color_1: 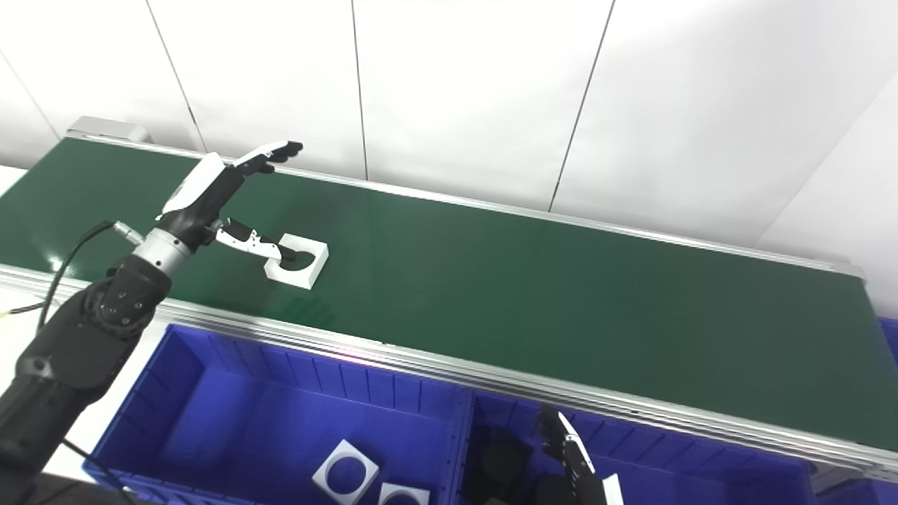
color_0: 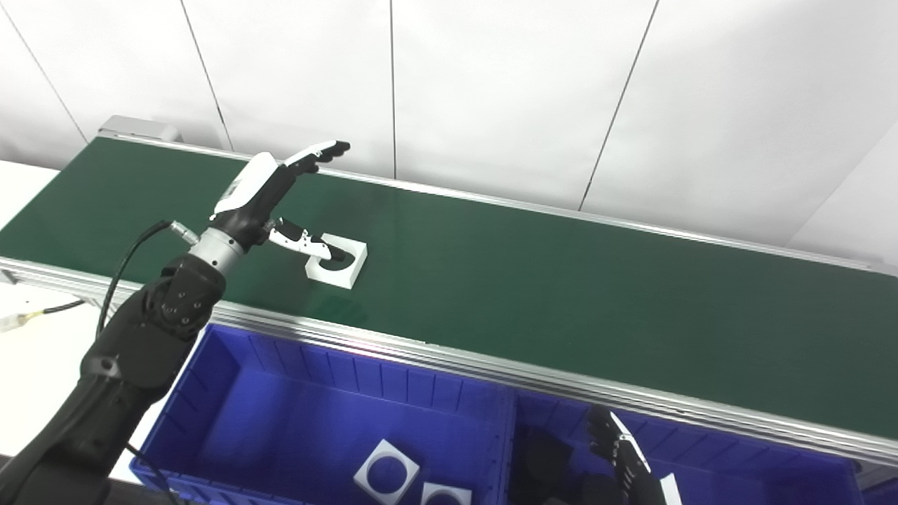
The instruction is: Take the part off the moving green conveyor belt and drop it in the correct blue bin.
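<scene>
White panelled wall (color_0: 491, 84) behind; white desk (color_0: 28, 351) visible at far left. A long green conveyor belt (color_0: 561, 280) with aluminium rails runs diagonally from upper left to lower right. Below its near rail sit two blue bins side by side: left blue bin (color_0: 280, 407) and right blue bin (color_0: 736, 463).

Left robot hand (color_0: 270, 193) is raised over the left part of the belt, released: fingers (color_0: 319, 153) stretched toward the wall, thumb (color_0: 305, 242) pointing down toward the part, nothing grasped. Right robot hand (color_0: 621, 452) is low over the right blue bin, fingers extended and apart, holding nothing.

The part (color_0: 338, 261), a white square block with a round hole, lies flat on the belt near the front rail, the thumb tip at its hole; contact cannot be confirmed.

Two similar white square blocks (color_0: 386, 471) lie on the floor of the left blue bin. Dark round pieces (color_0: 547, 456) lie in the right blue bin.
</scene>
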